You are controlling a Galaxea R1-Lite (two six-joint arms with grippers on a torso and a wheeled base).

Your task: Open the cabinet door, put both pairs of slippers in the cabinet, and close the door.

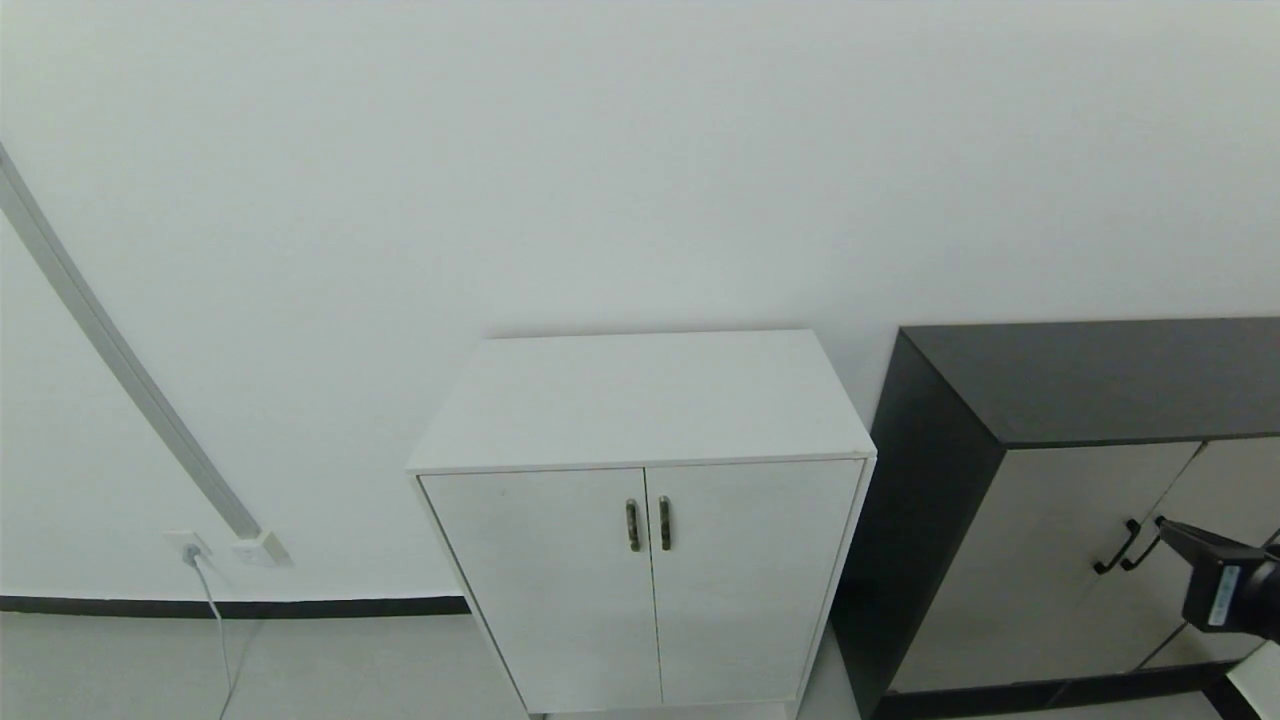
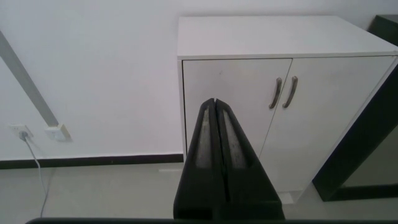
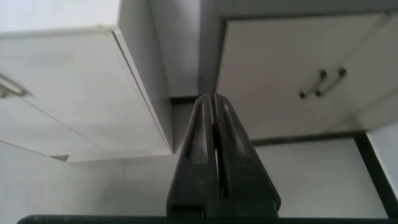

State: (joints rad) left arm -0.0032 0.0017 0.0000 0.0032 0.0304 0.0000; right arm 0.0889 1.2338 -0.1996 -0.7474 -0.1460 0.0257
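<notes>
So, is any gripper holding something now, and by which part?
Nothing is held. The left gripper and the right gripper are both shut and empty, clear of the white cabinet, whose doors are closed.

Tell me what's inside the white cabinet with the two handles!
That can't be seen. Both doors of the white cabinet are shut, their handles side by side in the middle, so everything inside is covered.
</notes>
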